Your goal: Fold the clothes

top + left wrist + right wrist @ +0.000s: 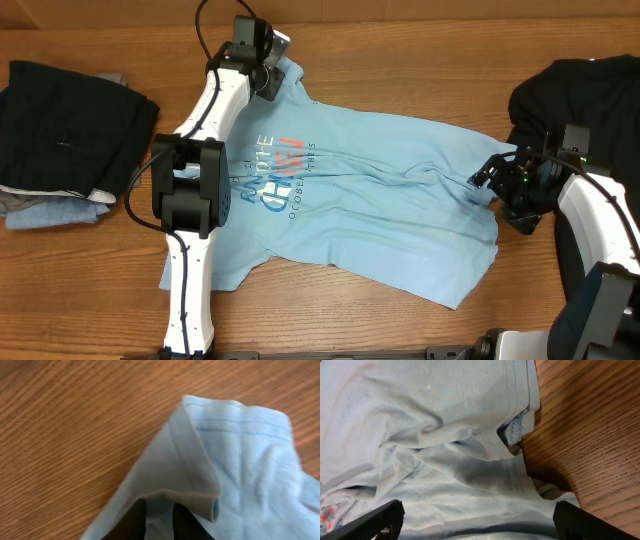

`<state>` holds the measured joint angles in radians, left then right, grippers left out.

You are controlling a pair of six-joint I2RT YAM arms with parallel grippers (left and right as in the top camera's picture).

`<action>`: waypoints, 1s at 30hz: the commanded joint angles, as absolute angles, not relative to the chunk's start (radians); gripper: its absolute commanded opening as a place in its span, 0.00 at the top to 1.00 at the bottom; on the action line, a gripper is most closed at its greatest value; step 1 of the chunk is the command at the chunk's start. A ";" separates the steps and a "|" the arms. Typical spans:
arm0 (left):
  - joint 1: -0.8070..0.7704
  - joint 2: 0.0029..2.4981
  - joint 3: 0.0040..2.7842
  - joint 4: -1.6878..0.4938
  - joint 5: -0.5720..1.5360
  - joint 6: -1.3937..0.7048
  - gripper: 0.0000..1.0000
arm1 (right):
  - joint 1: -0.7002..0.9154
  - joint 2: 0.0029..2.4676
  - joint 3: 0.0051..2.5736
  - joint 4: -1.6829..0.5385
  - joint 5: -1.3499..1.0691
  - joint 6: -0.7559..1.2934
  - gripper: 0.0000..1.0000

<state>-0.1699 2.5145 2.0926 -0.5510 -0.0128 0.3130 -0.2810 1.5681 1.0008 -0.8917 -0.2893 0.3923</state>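
- Nearest the robot, at about 6 o'clock, is the near edge of the T-shirt (390,200). It is spread print-up across the middle of the worktop (400,50), with its long axis running roughly 9 to 3 o'clock, tipped a little toward 10 and 4.
- A step farther out, at 3 o'clock, the right jaws stand spread as wide as they go over the shirt's stitched edge. In the right wrist view a dark finger (370,521) shows at either lower corner, with rumpled cloth between them. They hold nothing, and I cannot tell whether the tips touch the fabric.
- Off to the sides are a folded pile (70,130) at 9 o'clock, well apart from the shirt, and a black shirt (580,90) at 2 to 3 o'clock, just beyond the right arm (600,215).
- Farthest, at 11 o'clock, the left arm (215,110) reaches across the shirt to its far corner, which looks like a sleeve. The left jaws are nearly closed and pinch that hemmed edge — the wrist view shows the cloth drawn up into a small tent.
- From the left jaws the body of the shirt lies toward 5 o'clock. A fold would likely carry that corner inward along that line — the right jaws would first have to close on their edge.
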 commanded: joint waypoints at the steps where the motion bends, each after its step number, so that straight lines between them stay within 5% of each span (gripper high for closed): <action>1: -0.148 2.567 2.103 -0.516 -0.029 0.271 0.78 | -0.284 1.567 1.016 -0.890 -0.297 0.399 0.00; 10: -0.050 2.598 2.103 -0.459 -0.115 0.035 0.73 | -0.284 1.567 1.016 -0.890 -0.297 0.399 0.00; 13: 0.000 2.598 2.104 -0.478 -0.106 -0.070 0.56 | -0.284 1.567 1.016 -0.890 -0.297 0.399 0.00; 15: 0.041 2.595 2.125 -0.508 -0.061 -0.091 0.55 | -0.284 1.567 1.016 -0.890 -0.297 0.399 0.00; 19: 0.096 2.580 2.262 -0.603 0.091 -0.091 0.35 | -0.284 1.567 1.016 -0.890 -0.297 0.399 0.00; 22: 0.104 2.566 2.424 -0.699 0.163 -0.092 0.00 | -0.284 1.567 1.016 -0.890 -0.297 0.399 0.00; 30: 0.065 2.505 2.857 -1.182 0.186 -0.305 0.00 | -0.284 1.567 1.016 -0.890 -0.297 0.399 0.00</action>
